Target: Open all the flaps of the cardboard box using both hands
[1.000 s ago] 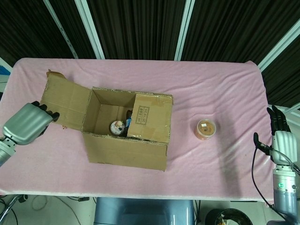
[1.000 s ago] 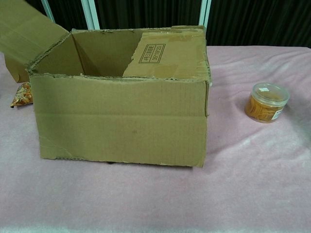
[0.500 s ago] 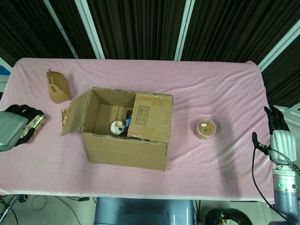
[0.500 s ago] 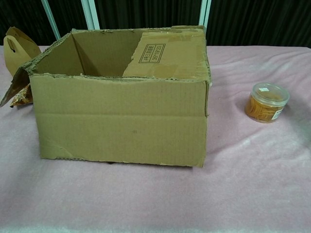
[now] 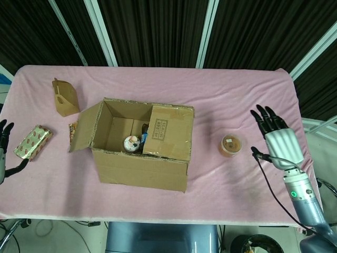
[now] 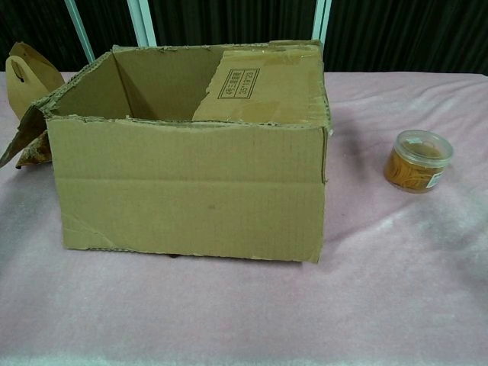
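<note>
The cardboard box (image 5: 139,168) (image 6: 187,191) stands mid-table. Its left flap (image 5: 83,129) (image 6: 23,133) hangs outward and down on the left side. The right flap (image 5: 168,132) (image 6: 263,88) lies folded in over the opening, printed label up. Inside I see small items (image 5: 132,142). My right hand (image 5: 279,139) hovers over the table's right part with its fingers spread, well apart from the box and holding nothing. My left hand (image 5: 3,133) shows only as dark fingertips at the far left edge. Neither hand appears in the chest view.
A clear round tub of orange contents (image 5: 231,145) (image 6: 416,160) sits right of the box. A small brown carton (image 5: 65,97) (image 6: 30,69) stands at the back left, a gold-wrapped packet (image 5: 32,142) lies near the left edge, and a snack bag (image 5: 72,130) lies beside the left flap.
The left hand let go of the left flap and withdrew to the left edge; the flap dropped down beside the box. The right hand moved up and inward over the table, fingers spread.
</note>
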You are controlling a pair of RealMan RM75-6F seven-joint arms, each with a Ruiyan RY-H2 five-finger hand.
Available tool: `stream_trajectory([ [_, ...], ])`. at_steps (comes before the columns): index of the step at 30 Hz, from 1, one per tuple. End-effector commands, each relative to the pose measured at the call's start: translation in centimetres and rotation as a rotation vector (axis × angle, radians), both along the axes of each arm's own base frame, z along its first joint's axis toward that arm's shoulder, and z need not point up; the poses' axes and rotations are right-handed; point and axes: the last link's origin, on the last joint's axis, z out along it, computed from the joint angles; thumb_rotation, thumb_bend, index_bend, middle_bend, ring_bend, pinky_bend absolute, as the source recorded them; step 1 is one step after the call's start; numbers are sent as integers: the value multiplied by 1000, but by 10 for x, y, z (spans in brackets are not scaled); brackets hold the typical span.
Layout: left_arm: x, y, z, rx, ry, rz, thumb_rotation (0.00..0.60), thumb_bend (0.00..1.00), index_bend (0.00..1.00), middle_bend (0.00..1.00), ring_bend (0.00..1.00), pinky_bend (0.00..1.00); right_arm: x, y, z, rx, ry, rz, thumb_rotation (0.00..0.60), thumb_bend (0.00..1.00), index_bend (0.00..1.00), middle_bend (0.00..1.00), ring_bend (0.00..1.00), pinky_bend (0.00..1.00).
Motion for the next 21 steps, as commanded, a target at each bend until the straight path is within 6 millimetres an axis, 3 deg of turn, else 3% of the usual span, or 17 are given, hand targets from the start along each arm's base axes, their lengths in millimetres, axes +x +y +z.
stream_trajectory([
  [1,-8,-3,-6,3,-23,6,600,151,0,0,0,0,48,-13,-5,75,124,107,600,240,0,0,0,230],
  [8,-13,-1,-7,-12,-101,9,600,152,0,0,0,0,117,-28,-36,209,231,247,600,319,0,0,0,230],
  [12,-15,0,-6,-14,-120,15,600,153,0,0,0,0,144,-34,-54,258,264,304,600,335,5,29,19,230],
  [16,-16,1,-5,-17,-149,19,600,155,0,0,0,0,169,-41,-73,287,308,369,600,451,163,165,112,245],
  [21,-18,2,-4,-28,-171,29,600,156,0,0,0,0,202,-57,-110,339,366,434,600,633,296,223,138,250],
])
